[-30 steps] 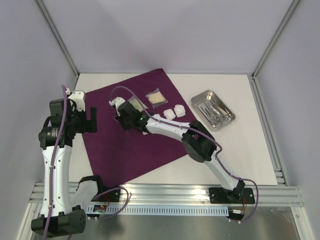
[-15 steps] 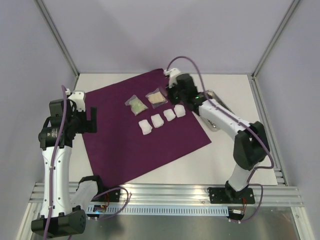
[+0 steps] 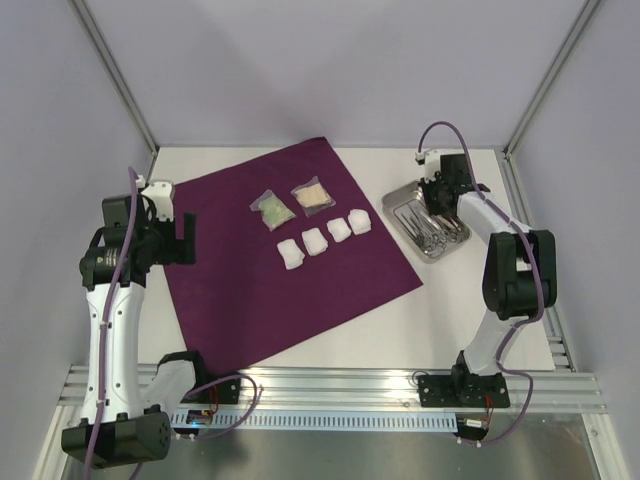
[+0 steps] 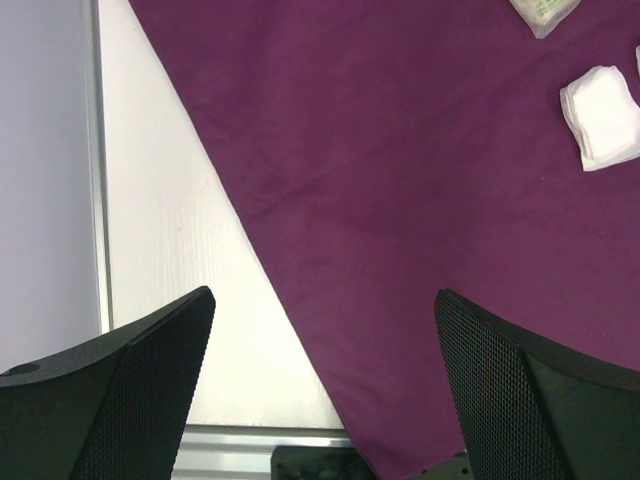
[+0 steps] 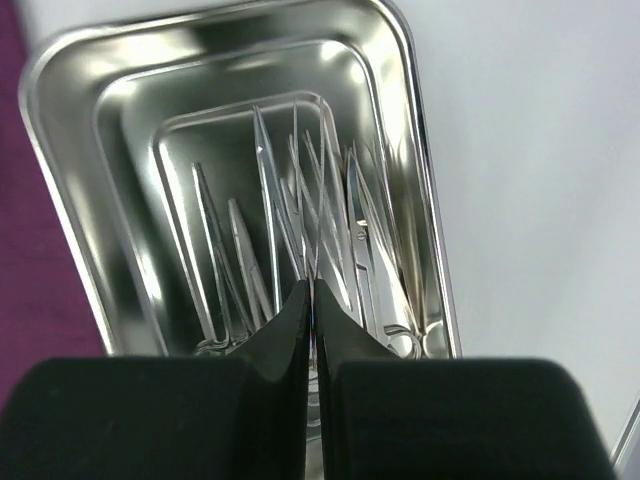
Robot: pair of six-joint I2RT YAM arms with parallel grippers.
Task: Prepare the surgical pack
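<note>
Steel instruments [image 5: 300,230] lie in the tray [image 5: 120,110] just right of the purple cloth [image 4: 400,200], directly beneath the right gripper [image 5: 312,300], its jaws pressed together. The left gripper [image 4: 322,293] hangs with jaws spread wide over the cloth's left edge, left of where gauze pads [image 3: 322,240] and packets [image 3: 272,208] rest.

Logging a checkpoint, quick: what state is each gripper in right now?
Left gripper: open, empty, above the purple cloth.
Right gripper: shut, nothing visibly held, over the steel tray.
</note>
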